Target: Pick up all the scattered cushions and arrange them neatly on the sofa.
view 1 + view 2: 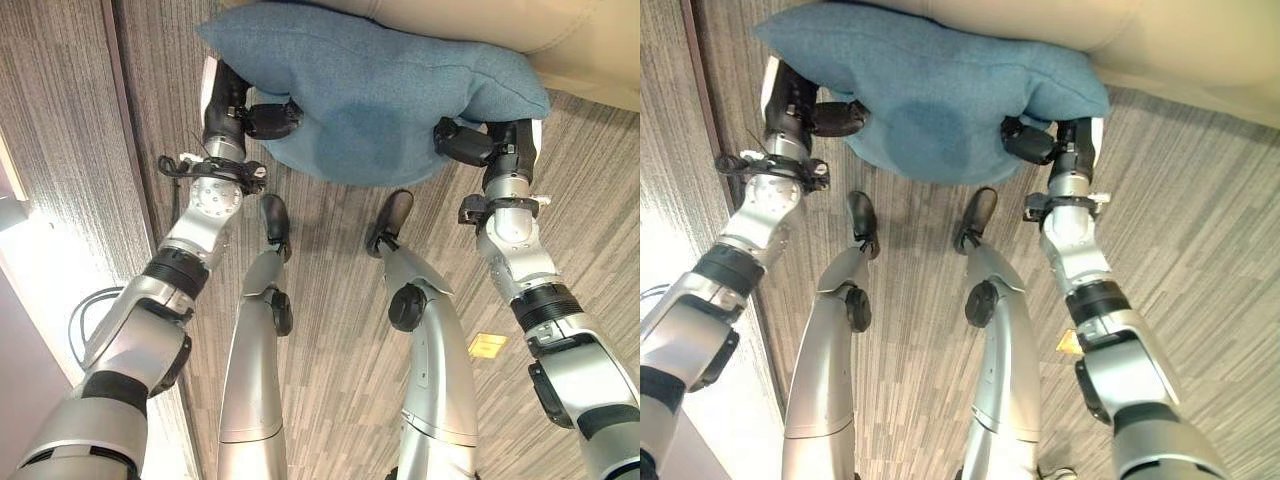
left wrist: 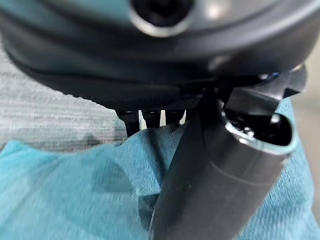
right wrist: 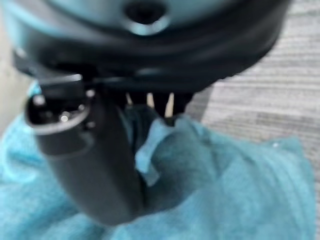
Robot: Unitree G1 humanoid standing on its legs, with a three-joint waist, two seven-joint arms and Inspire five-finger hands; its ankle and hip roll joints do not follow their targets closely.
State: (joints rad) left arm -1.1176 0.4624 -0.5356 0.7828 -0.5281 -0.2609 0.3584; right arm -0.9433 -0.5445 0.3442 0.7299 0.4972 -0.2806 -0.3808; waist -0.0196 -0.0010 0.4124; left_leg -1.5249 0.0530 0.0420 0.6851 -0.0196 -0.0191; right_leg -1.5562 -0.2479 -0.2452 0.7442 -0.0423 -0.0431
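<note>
The sofa filled the top right of the frame, its pale front edge just behind the cushion. The teal cushion hung above the floor at the top centre, its long axis running left to right across the frame, its far edge touching or overlapping the sofa. The left hand gripped its left end and the right hand its right end, each thumb and fingers clamped on the cloth. The seat lay straight ahead, so the placing probably called for both arms pushing forward together.
</note>
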